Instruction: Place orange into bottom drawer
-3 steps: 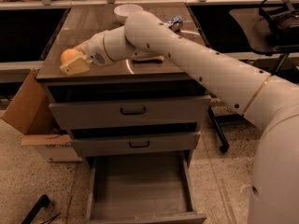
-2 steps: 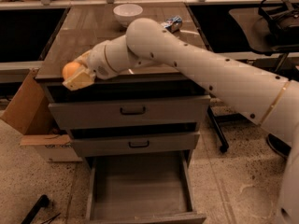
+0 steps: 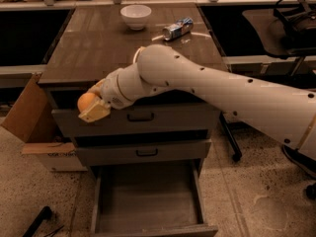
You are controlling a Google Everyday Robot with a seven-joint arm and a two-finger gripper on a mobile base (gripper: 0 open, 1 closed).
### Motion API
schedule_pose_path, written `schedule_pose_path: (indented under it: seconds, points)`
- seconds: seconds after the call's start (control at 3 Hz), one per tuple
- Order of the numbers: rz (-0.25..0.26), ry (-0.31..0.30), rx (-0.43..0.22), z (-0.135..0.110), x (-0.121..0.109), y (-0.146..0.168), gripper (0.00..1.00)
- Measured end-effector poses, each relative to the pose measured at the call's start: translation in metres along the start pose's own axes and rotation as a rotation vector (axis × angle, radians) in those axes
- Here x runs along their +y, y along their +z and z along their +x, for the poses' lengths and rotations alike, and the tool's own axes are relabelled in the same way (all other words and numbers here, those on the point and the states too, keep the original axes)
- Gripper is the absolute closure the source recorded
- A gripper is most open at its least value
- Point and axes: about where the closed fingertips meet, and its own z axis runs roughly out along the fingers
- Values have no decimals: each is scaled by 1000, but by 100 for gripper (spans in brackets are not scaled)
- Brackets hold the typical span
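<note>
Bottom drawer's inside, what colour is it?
The bottom drawer is plain grey inside, camera view; the gripper holds the orange before the top drawer.

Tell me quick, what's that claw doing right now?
Gripper: shut on the orange, up and left of the open bottom drawer.

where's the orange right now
The orange is held in the gripper at the left of the camera view, in front of the left end of the top drawer, above and left of the open bottom drawer.
</note>
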Motion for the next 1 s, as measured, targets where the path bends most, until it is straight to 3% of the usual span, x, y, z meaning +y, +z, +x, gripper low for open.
schedule_pose_path:
  seconds: [0.33,1.0]
  points:
    - [-23,24,59,32,32,9,100]
    - [-16,30,64,37,33,12,100]
